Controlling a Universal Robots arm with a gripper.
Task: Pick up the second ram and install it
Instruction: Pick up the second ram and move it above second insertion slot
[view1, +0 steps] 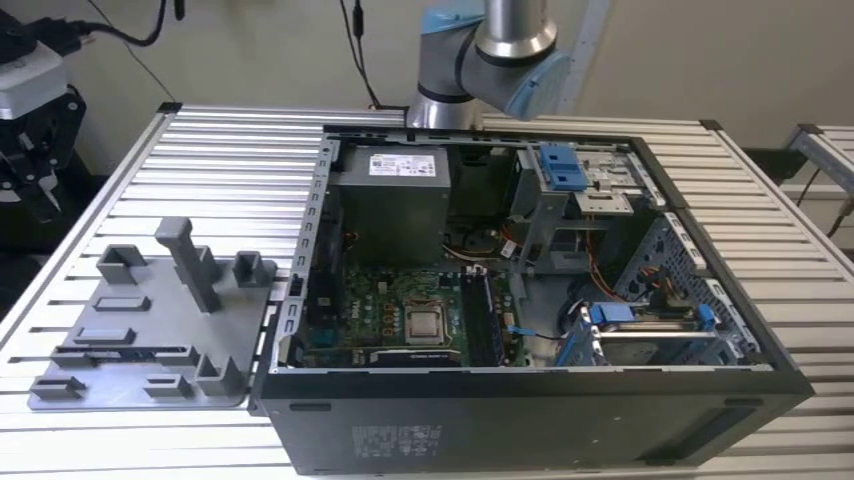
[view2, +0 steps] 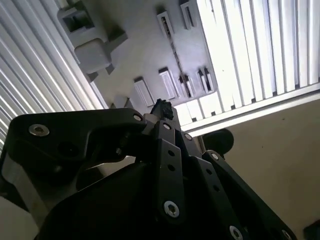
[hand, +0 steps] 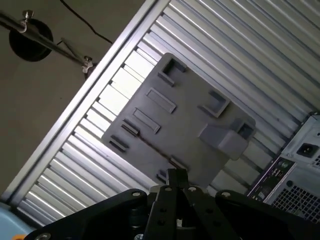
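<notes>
The grey holder plate (view1: 147, 330) lies on the slatted table at the exterior view's left, beside the open computer case (view1: 534, 300). A thin dark strip, which looks like the second ram (view1: 127, 352), sits on edge in a slot near the plate's front. It also appears as a dark line across the plate in the first wrist view (hand: 150, 145) and the second wrist view (view2: 175, 52). My gripper (hand: 176, 176) hangs well above the plate, its black fingers (view2: 162, 109) closed together with nothing between them. The arm's upper joints (view1: 481, 45) rise behind the case.
Inside the case are the motherboard (view1: 400, 315) with memory slots (view1: 483, 318), a power supply (view1: 390, 195) and blue drive brackets (view1: 561, 165). The plate carries upright blocks, the tallest (view1: 187, 260) near its middle. The table edge (hand: 95, 75) drops to the floor beyond the plate.
</notes>
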